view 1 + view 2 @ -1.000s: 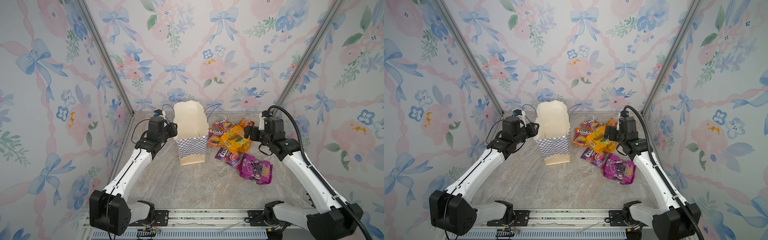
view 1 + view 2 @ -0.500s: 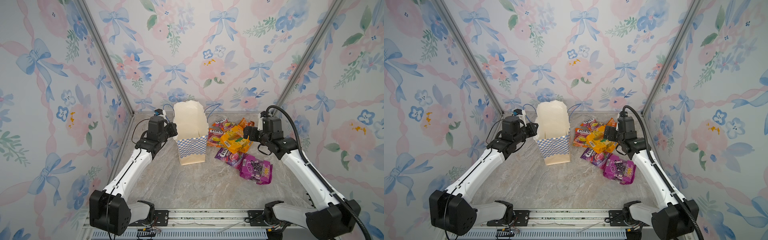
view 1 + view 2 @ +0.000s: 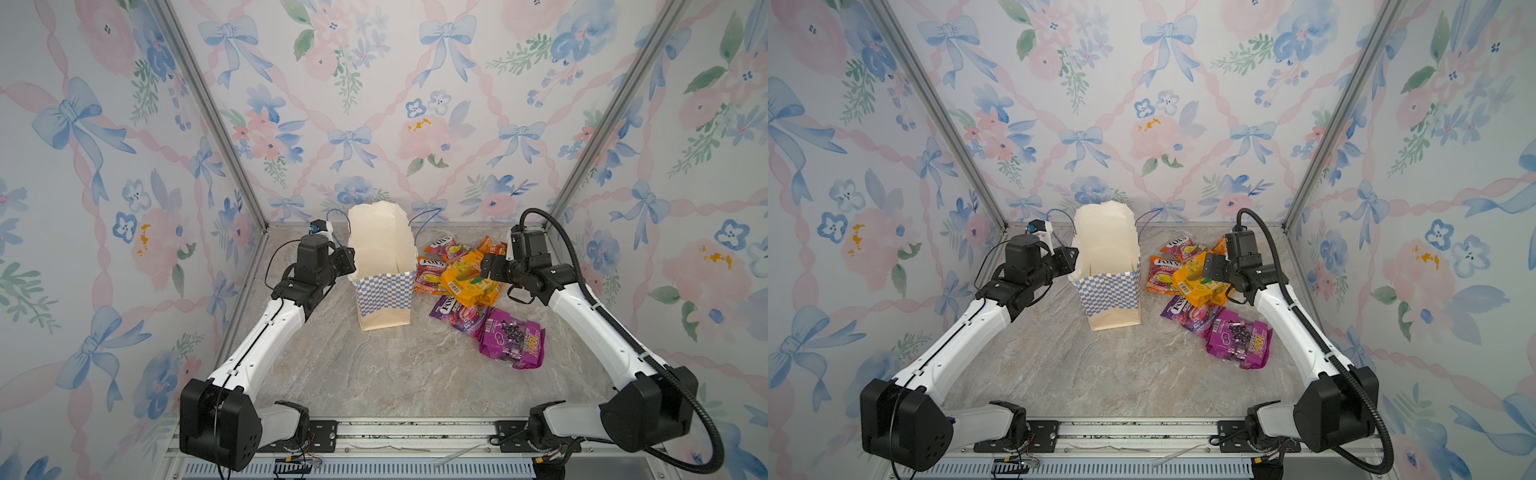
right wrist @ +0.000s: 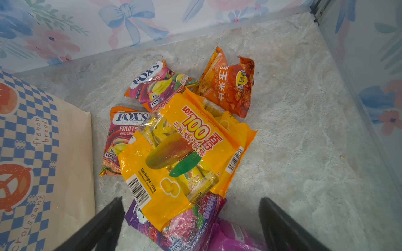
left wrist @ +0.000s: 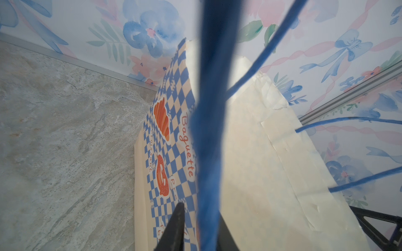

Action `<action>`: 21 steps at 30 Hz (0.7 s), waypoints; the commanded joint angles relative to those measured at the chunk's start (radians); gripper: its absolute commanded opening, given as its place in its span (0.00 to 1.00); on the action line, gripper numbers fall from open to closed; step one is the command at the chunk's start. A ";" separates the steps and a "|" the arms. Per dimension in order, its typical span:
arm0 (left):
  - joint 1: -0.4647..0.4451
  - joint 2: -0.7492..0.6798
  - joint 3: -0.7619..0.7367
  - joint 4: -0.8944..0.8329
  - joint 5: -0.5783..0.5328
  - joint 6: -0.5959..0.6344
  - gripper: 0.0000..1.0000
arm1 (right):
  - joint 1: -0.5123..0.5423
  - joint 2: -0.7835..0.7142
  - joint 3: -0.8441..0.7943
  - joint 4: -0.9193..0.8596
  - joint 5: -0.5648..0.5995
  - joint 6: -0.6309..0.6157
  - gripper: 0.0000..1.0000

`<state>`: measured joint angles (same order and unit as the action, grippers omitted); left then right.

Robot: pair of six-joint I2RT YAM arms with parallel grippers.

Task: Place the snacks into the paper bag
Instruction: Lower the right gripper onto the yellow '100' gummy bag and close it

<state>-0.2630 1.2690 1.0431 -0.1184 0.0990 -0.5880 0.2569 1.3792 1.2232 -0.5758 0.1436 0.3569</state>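
On the marble table point(image 3: 374, 374) the snacks point(image 3: 465, 282) all lie beside the bag point(image 3: 384, 257); none look packed. Our left claw point(image 5: 201, 214) is closing on its cord point(image 5: 208, 130); the right claw point(image 4: 191, 201) hangs wide over them.

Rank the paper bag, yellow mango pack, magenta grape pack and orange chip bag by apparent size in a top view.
1. paper bag: clearly largest.
2. yellow mango pack and magenta grape pack: about alike, and the mango pack is partly hidden, so no ranking.
3. orange chip bag: smallest showing, mostly hidden.
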 commanded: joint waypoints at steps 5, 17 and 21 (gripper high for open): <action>-0.007 -0.006 -0.017 0.022 0.024 0.006 0.24 | -0.033 0.038 0.032 -0.052 -0.026 0.068 0.97; -0.003 -0.010 -0.024 0.022 0.021 -0.005 0.07 | -0.072 0.021 0.004 -0.055 -0.042 0.101 0.97; -0.002 -0.012 -0.028 0.035 0.040 -0.003 0.00 | -0.084 0.021 -0.012 -0.045 -0.057 0.117 0.97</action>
<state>-0.2630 1.2690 1.0298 -0.1005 0.1211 -0.5957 0.1879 1.4158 1.2259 -0.6102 0.1047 0.4473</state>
